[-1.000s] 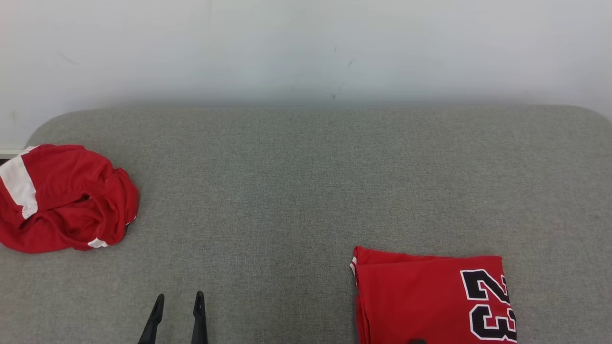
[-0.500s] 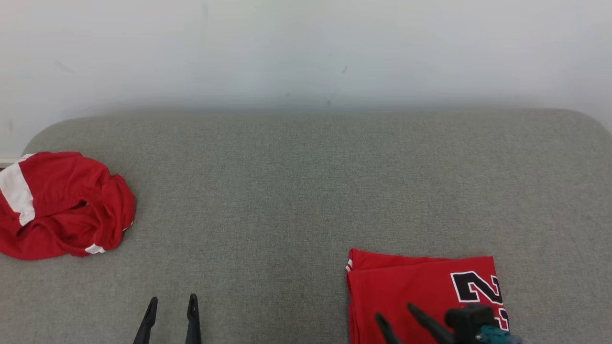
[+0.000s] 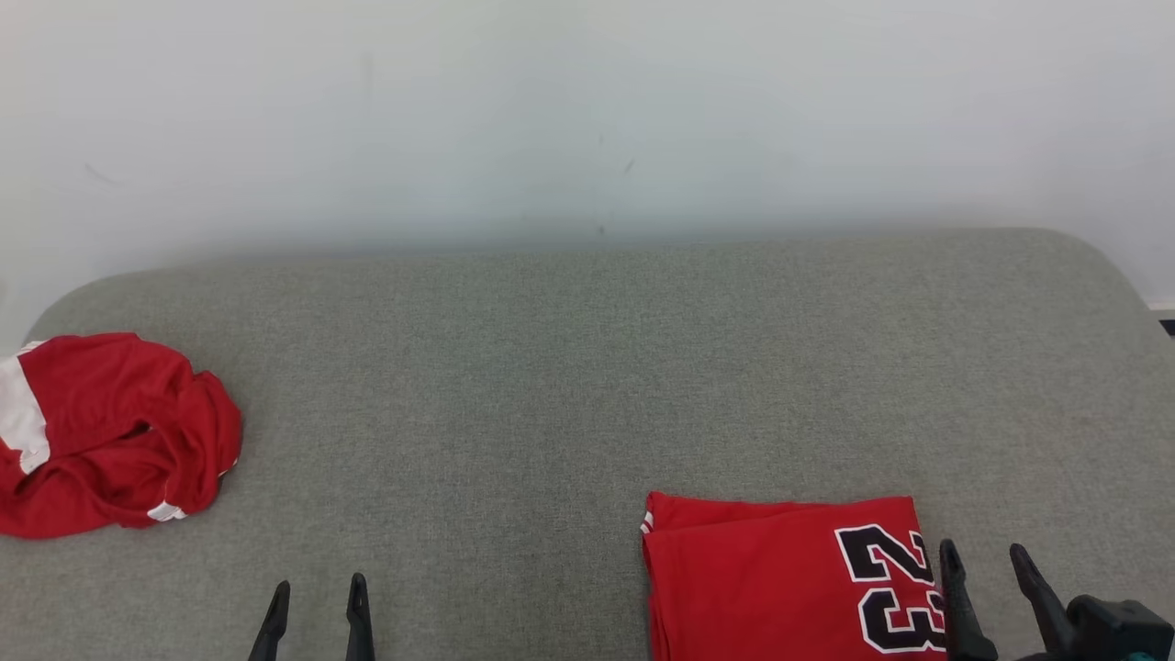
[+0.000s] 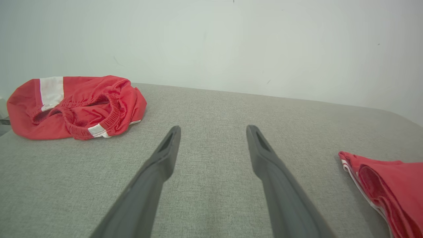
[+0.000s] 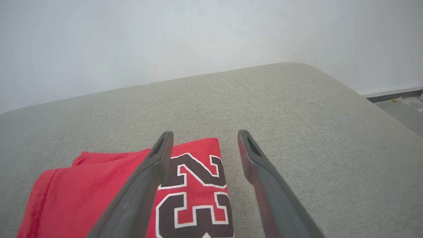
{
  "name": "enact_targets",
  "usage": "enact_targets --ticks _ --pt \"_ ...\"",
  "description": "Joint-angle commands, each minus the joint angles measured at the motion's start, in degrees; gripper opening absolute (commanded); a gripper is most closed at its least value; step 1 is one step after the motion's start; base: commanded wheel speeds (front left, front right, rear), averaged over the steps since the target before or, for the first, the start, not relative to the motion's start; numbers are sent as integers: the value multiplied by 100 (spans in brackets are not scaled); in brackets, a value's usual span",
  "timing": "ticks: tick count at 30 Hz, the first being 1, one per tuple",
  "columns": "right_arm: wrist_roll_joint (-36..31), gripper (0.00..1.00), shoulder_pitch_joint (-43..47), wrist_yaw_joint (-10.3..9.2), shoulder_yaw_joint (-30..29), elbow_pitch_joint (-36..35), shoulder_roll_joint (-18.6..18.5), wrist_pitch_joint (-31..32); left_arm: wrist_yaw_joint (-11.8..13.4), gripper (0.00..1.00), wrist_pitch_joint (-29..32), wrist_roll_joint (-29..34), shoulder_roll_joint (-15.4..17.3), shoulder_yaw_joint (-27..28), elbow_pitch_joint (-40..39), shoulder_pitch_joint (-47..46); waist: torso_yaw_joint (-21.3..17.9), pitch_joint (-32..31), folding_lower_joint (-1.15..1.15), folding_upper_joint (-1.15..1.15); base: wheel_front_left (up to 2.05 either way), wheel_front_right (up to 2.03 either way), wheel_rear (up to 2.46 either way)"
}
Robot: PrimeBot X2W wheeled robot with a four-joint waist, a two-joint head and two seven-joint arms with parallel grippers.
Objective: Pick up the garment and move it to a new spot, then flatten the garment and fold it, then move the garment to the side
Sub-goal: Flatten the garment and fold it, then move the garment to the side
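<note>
Near edge: left gripper (image 3: 318, 588) spread, empty, over bare grey cushion (image 3: 551, 386); right gripper (image 3: 982, 551) spread, empty, at the right edge of the folded red jersey (image 3: 780, 578). Jersey lies flat, near right. Crumpled red shorts (image 3: 110, 431) further back, far left.

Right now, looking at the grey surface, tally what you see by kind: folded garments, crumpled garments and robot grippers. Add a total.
Folded garments: 1, the folded red jersey
Crumpled garments: 1, the crumpled red garment
Grippers, jaws open: 2, the left gripper and the right gripper
Total: 4
</note>
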Motion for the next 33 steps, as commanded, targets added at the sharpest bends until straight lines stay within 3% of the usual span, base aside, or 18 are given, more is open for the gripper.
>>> enact_targets --ticks 1,12,25,33 --pt "-131 100 -89 -9 -34 57 19 -121 20 100 -18 -35 -7 4 8 70 -25 -41 0 0 0 0 0" --pt "-649 100 77 -10 -42 610 17 -1317 140 100 -18 -126 -6 65 12 253 -85 -240 0 0 0 0 0" --pt "-487 100 -54 -10 619 592 -102 -1424 164 100 -18 -55 -7 214 60 361 -115 -327 0 0 0 0 0" --pt "-420 100 -85 -10 690 502 -140 -1347 148 100 -18 -15 -7 177 38 364 -66 -331 0 0 0 0 0"
